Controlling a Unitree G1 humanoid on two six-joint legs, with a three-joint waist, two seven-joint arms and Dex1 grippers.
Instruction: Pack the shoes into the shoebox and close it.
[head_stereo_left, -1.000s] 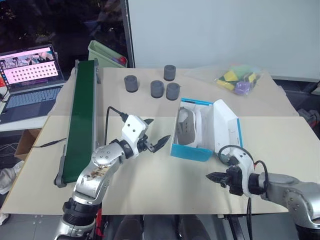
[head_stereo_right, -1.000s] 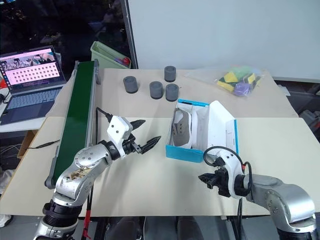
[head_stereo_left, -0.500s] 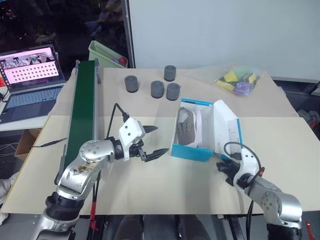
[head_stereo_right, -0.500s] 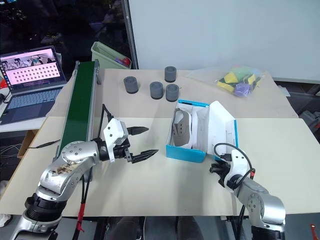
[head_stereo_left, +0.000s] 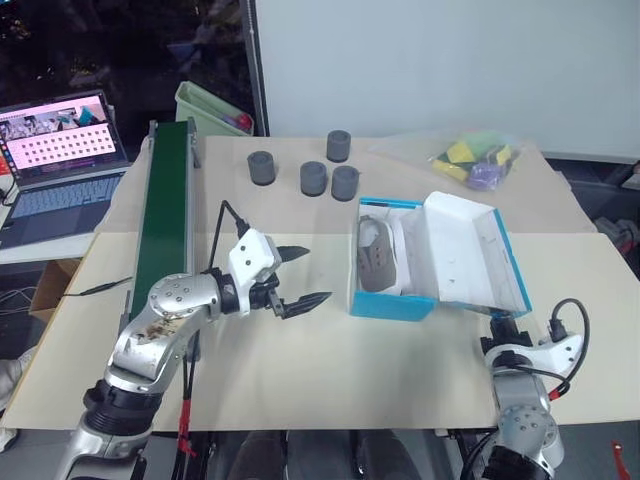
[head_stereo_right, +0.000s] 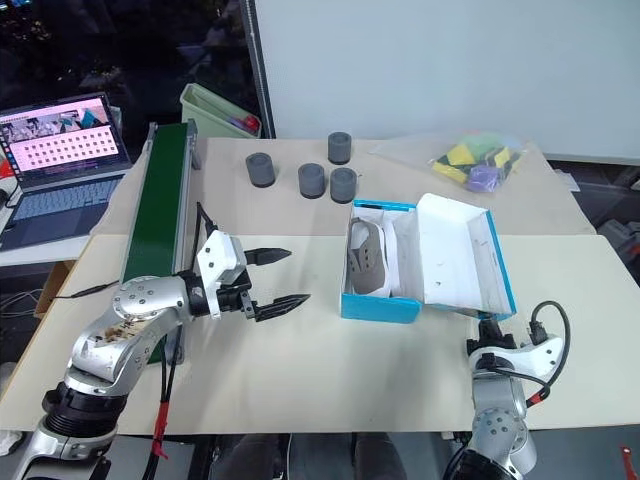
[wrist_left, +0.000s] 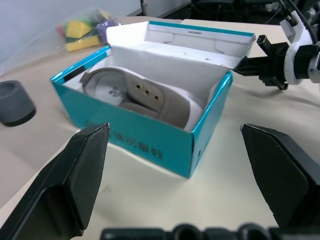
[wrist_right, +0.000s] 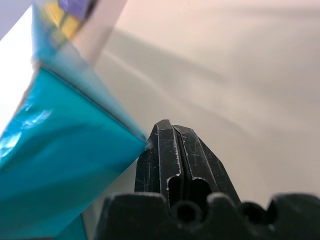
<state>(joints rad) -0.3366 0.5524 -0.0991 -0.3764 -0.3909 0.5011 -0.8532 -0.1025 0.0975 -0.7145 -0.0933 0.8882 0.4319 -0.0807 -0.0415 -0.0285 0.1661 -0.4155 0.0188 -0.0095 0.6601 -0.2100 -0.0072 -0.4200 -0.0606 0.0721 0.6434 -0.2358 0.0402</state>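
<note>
The blue shoebox (head_stereo_left: 390, 300) stands open mid-table, its lid (head_stereo_left: 470, 260) leaning out to the right with the white inside up. The shoes (head_stereo_left: 376, 256) lie inside on their sides, grey fabric and a white sole showing; the left wrist view shows a grey shoe (wrist_left: 135, 92) in the box. My left gripper (head_stereo_left: 316, 275) hovers open just left of the box, pointing at it, with nothing between its fingers. My right gripper (head_stereo_left: 497, 326) is shut and empty, low at the lid's near right corner. In the right wrist view its fingertips (wrist_right: 172, 145) sit right against the lid's blue corner (wrist_right: 65, 150).
Several dark grey cylinders (head_stereo_left: 262, 166) stand behind the box. A long green conveyor (head_stereo_left: 165, 220) runs along the left side. A bag of coloured blocks (head_stereo_left: 475, 160) lies at the back right, a green bin (head_stereo_left: 210, 105) at the back, and a laptop (head_stereo_left: 60, 140) off to the left.
The lid has swung from nearly upright down to the right. My right gripper has moved right and rolled over, ending under the lid's near corner. The left gripper has stayed almost in place.
</note>
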